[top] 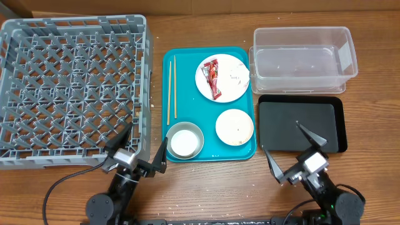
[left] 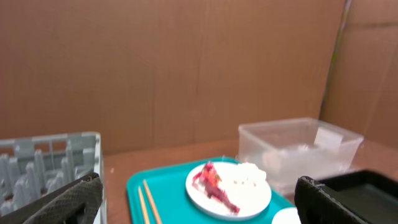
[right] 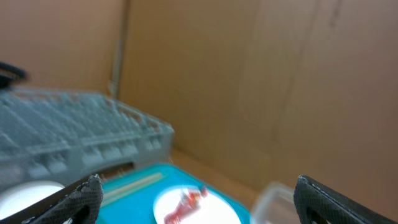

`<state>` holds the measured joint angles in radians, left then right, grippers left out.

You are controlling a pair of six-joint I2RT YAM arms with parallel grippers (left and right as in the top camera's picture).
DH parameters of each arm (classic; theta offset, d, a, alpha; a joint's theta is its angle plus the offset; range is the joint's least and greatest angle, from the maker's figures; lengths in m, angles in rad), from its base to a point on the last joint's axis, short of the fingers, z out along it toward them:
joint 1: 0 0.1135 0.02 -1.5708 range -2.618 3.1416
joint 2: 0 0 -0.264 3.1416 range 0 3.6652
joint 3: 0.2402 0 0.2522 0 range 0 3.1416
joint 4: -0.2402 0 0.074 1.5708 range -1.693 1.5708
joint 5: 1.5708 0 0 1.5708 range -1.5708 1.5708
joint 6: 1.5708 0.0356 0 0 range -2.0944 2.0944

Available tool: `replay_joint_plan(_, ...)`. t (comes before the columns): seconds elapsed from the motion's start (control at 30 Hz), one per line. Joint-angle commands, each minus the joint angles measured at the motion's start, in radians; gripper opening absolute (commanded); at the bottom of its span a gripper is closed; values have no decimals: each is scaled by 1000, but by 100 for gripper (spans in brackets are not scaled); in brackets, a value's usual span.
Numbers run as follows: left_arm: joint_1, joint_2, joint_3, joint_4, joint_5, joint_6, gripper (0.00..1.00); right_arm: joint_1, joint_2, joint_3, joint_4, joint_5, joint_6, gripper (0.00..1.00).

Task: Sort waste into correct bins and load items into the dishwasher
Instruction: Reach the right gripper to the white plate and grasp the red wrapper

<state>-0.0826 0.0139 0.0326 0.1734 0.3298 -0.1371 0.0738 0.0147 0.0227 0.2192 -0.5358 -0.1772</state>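
On my overhead feed the grey dish rack point(top: 72, 90) fills the left of the table, nothing in its lattice floor. Beside it lies the teal tray point(top: 189, 100), carrying all the dishes. To its right the clear tub point(top: 304, 59) sits at the far side with the black tray point(top: 300, 128) just in front of it. My left gripper point(top: 142, 149) hovers near the rack's near right corner, jaws wide apart and holding nothing; my right gripper point(top: 292, 150) hangs over the black tray's near edge, spread just as wide and likewise unloaded. On the teal tray I see the large plate point(top: 234, 84) at the back, a smaller plate point(top: 234, 127) in front of it, the grey-rimmed bowl point(top: 185, 140) at the near left corner, and the chopsticks point(top: 171, 90) along the left edge. The red wrapper point(top: 212, 78) lies on the large plate beside a crumpled white tissue point(top: 236, 78).
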Motion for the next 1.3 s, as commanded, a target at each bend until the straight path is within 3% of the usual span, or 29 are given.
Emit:
replay_joint_plan(0.0, 5, 34, 215, -130, 9, -63, 100, 4, -4, 117, 8, -68, 181, 100)
replay_joint_plan(0.17, 5, 279, 563, -392, 21, -65, 100, 3, 122, 401, -311, -53, 209, 100)
replay_joint_plan(0.43, 5, 807, 1175, -1036, 47, -21, 100, 3, 632, 986, -947, -55, 208, 100)
replay_joint_plan(0.53, 5, 951, 1339, -1198, 33, 33, 100, 3, 815, 1181, -1125, -69, 208, 100)
replay_joint_plan(0.63, 5, 1043, 1429, -1297, 86, 8, 100, 3, 951, 1293, -1224, -134, 267, 100)
replay_joint_plan(0.77, 5, 1119, 1450, -1353, 216, 2, 100, 13, 1111, 1317, -1166, -188, 308, 100)
replay_joint_plan(0.93, 5, 1162, 1450, -1373, 221, 2, 100, 133, 1327, 1373, -1232, 111, 361, 100)
replay_joint_plan(1.03, 5, 1171, 1450, -1361, 178, 19, 100, 235, 1477, 1488, -1343, 355, 365, 99)
replay_joint_plan(1.1, 5, 1175, 1450, -1353, 132, 18, 100, 299, 1589, 1589, -1382, 401, 364, 100)
replay_joint_plan(1.27, 4, 1178, 1449, -1353, 92, 18, 100, 350, 1783, 1677, -1207, 431, 361, 100)
